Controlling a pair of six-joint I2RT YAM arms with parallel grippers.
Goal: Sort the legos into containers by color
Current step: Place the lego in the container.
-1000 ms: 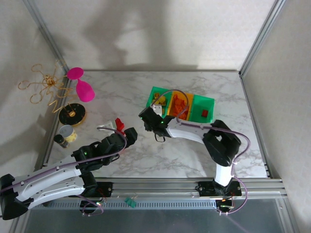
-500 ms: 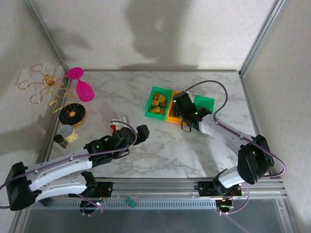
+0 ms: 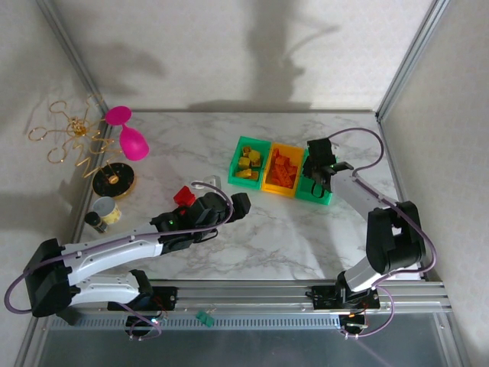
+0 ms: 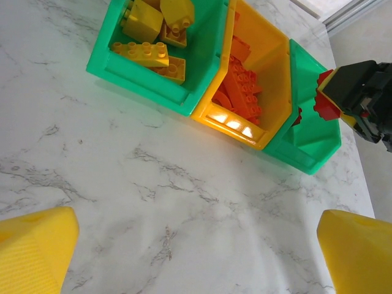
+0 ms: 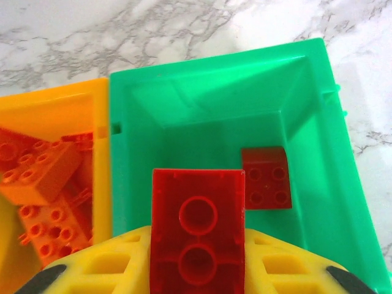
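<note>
Three containers stand in a row: a green bin (image 3: pixel 250 161) of yellow legos, an orange bin (image 3: pixel 283 170) of orange legos, and a second green bin (image 3: pixel 317 186). My right gripper (image 3: pixel 319 164) hangs over that second green bin (image 5: pixel 318 128), shut on a red lego (image 5: pixel 197 226). Another red lego (image 5: pixel 265 177) lies on the bin's floor. My left gripper (image 4: pixel 196 257) is open over bare marble in front of the bins, its yellow fingers (image 4: pixel 33 251) wide apart. A loose red lego (image 3: pixel 183 196) lies on the table beside the left arm.
A pink goblet (image 3: pixel 130 139), a gold wire ornament (image 3: pixel 72 138), a black-and-gold disc (image 3: pixel 113 180) and a small tin (image 3: pixel 103 209) crowd the table's left side. Metal frame posts line both sides.
My right arm has swung from the left green bin across to the right green bin, carrying the red lego. The left arm has reached further right, toward the bins.
</note>
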